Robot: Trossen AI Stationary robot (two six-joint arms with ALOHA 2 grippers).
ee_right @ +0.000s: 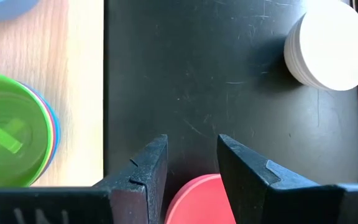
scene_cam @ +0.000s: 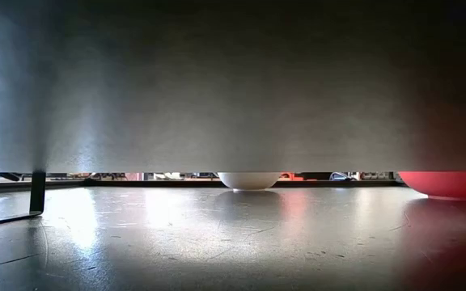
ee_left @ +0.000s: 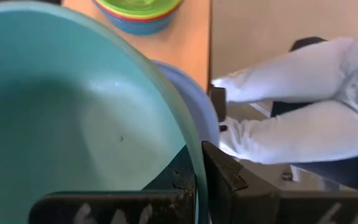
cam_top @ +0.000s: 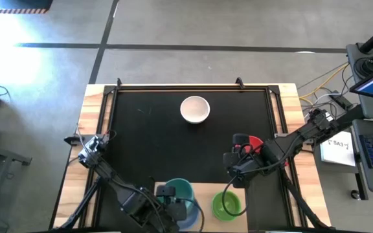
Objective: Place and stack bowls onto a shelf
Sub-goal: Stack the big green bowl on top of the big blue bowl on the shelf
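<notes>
Shelf (cam_top: 206, 191): one pale wood panel at the near edge of the table, middle to right.
Left gripper (cam_top: 168, 192): at the near edge over the shelf's left part, claw clamped together on the rim of the teal bowl (cam_top: 181, 189); the left wrist view shows one finger inside the rim and one outside.
Teal bowl: one, sitting in or just over the pale blue bowl (cam_top: 190, 213); whether they touch cannot be told.
Pale blue bowl: one, on the shelf's left part, under the teal bowl.
Small bowl stack (cam_top: 226, 204): one stack on the shelf's right part, bright green on top; coloured rims show beneath it, and how many cannot be told.
Right gripper (cam_top: 236, 161): right of centre over the black mat (cam_top: 147, 136), claw standing apart, holding nothing, above the red bowl (cam_top: 254, 144).
Red bowl: one, on the mat at the right, partly hidden by the right arm.
White bowls (cam_top: 195, 109): one stack, alone on the mat at the far middle, well apart from the rest.
Bowls clearly counted: five, namely teal, pale blue, green, red and the top white one.
</notes>
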